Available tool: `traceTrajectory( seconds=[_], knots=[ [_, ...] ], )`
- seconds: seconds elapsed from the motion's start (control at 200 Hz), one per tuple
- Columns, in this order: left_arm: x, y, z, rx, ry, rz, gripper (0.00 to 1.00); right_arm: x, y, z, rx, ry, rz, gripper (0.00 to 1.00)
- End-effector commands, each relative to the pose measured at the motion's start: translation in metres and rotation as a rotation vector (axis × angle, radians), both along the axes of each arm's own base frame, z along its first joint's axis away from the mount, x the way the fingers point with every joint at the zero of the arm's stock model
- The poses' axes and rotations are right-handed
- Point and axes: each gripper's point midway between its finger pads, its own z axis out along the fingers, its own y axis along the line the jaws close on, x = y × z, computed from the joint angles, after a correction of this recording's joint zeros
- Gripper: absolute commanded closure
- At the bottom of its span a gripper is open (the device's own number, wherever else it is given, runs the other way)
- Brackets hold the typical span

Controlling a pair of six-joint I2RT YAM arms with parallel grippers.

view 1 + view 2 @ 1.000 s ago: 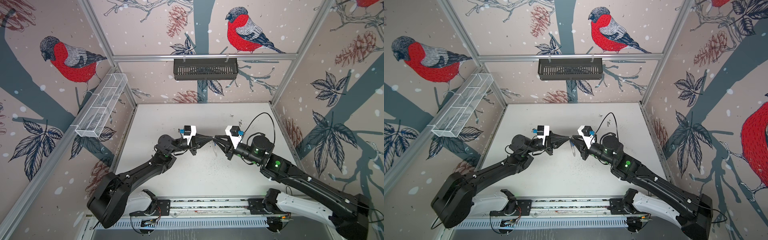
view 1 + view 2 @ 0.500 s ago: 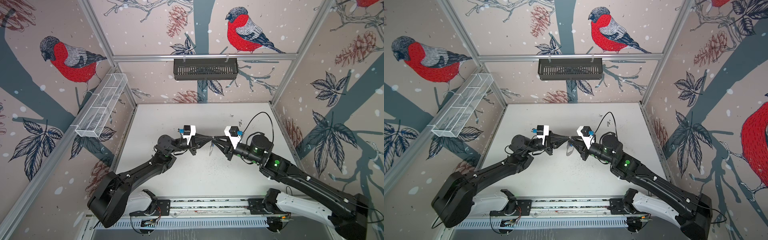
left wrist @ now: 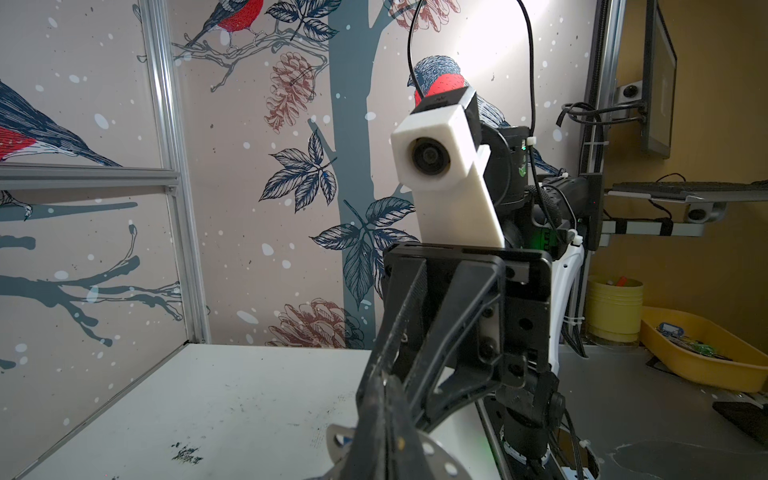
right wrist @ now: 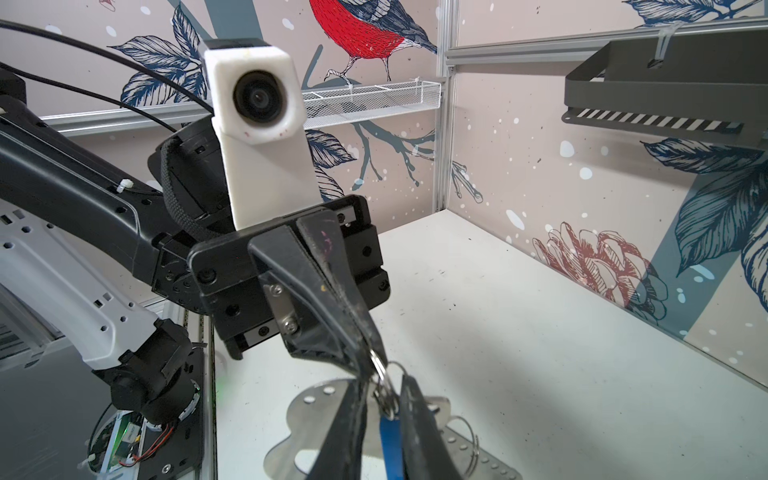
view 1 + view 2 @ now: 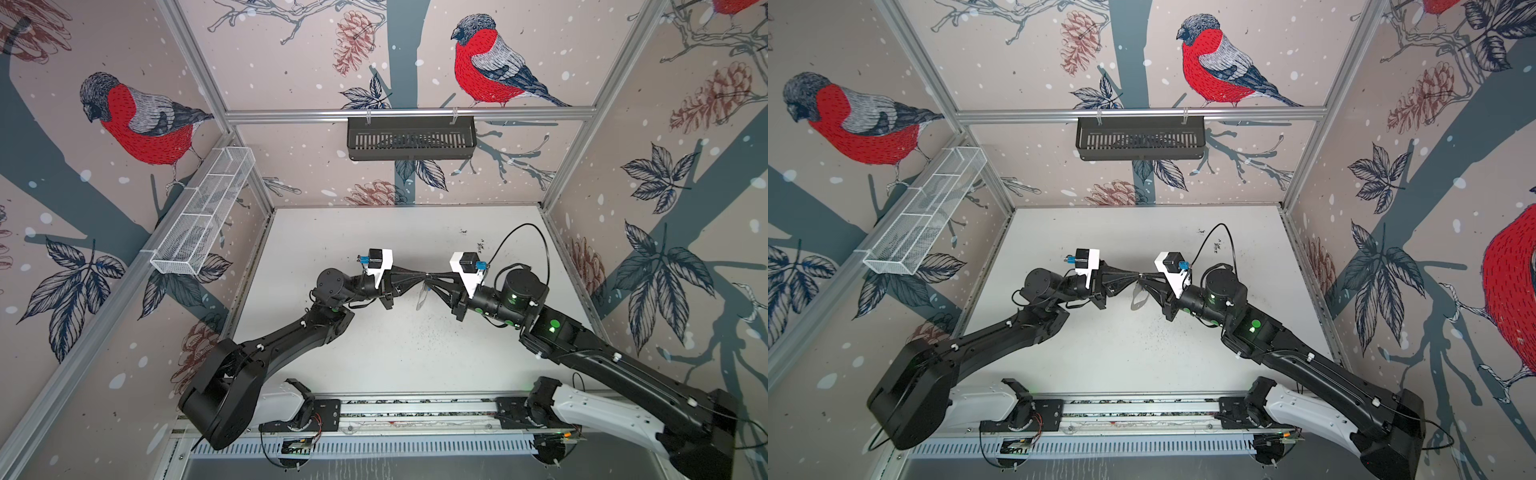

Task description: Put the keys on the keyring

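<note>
Here the left gripper (image 4: 369,355) and right gripper (image 4: 385,388) meet tip to tip above the table (image 5: 374,353). The left jaws are clamped on a small metal ring (image 4: 377,365). The right jaws stand narrowly apart around the blue tag (image 4: 391,444), perhaps pinching it. The keyring (image 4: 316,401) hangs at the gripper tips.

The left arm (image 5: 291,336) and right arm (image 5: 602,357) reach inward, wrists near level, tips meeting in mid-air. The left hand (image 5: 422,275) is pinched closed. The right hand (image 5: 433,277) faces it, its fingers (image 4: 351,419) narrowly apart; whether they grip is unclear.
</note>
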Motion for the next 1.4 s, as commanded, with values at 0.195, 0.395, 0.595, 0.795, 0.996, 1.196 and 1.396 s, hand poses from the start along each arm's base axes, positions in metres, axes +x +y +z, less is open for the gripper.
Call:
traceTrajectory(
  seconds=[0.195, 0.395, 0.595, 0.795, 0.996, 1.196, 1.396],
  knots=[
    [-0.008, 0.001, 0.006, -0.009, -0.044, -0.042, 1.0, -0.002, -0.001, 0.016, 0.048, -0.037, 0.006, 0.92],
    [-0.008, 0.0, 0.005, -0.004, -0.039, -0.043, 1.0, -0.001, -0.002, 0.016, 0.049, -0.039, -0.001, 0.97],
    [-0.006, 0.0, 0.005, -0.005, -0.038, -0.03, 1.0, -0.001, -0.003, 0.016, 0.046, -0.042, -0.005, 0.99],
    [-0.002, 0.001, 0.006, -0.008, -0.035, 0.0, 0.88, 0.0, -0.003, 0.013, 0.035, -0.04, -0.006, 1.0],
    [0.001, 0.004, 0.011, -0.014, -0.044, 0.034, 0.8, 0.001, -0.002, 0.009, 0.018, -0.042, -0.008, 1.0],
    [0.004, 0.007, 0.014, -0.015, -0.048, 0.062, 0.74, 0.005, -0.002, 0.003, -0.01, -0.035, -0.024, 1.0],
    [0.017, 0.011, 0.015, 0.059, -0.039, 0.16, 0.72, 0.013, 0.001, -0.004, -0.09, -0.035, -0.045, 1.0]
  ],
)
